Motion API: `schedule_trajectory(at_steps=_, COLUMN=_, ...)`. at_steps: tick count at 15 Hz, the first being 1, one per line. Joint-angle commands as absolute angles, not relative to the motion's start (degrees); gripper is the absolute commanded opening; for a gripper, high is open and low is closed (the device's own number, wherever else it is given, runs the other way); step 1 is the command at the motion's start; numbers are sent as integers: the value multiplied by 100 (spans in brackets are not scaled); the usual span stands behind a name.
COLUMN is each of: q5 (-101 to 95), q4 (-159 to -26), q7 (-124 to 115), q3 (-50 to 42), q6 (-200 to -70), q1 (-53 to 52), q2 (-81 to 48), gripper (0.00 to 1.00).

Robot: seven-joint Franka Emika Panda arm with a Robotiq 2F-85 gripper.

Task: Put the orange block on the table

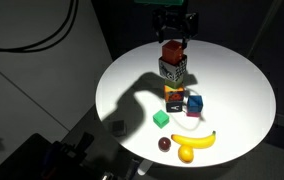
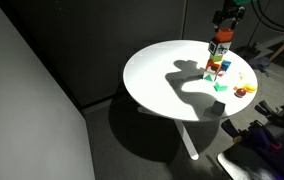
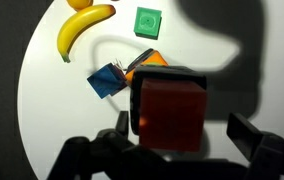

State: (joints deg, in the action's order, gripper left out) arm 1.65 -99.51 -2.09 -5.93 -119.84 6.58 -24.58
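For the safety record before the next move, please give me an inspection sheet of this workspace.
Surface: round white table, crossed by hard shadows.
Job's things: orange block stands on the patterned cube, not yet on the table.
Clutter: yellow-orange block, blue block, green block, banana, dark red fruit.
Gripper: gripper open, jaws on either side of the orange block.
Cables: dark cable hangs in the background.
Surroundings: dark wall; dark equipment beside the table.
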Motion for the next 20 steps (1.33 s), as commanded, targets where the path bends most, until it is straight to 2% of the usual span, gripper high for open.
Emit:
schedule_trajectory(at_steps=1, q5=267, q4=-9768, q7=-60, q3=-537, q6=-11946, q1=745, q2=-2568, gripper=74)
schedule_trajectory(at_steps=6, q5=290, q4=-9747, q7=-88, q3=-518, q6=-11679, q1=729, q2=-2508, gripper=34)
schedule_trajectory(at_steps=9, q5=263, q4=-9823, q7=-86, q3=-487, q6=-11492, q1=684, q2=-2337, gripper=29)
schedule_trajectory(at_steps=20, q5=254, q4=-9853, q7=-165, q3=-327, q6=-10967, q1=505, q2=-1831, gripper=29)
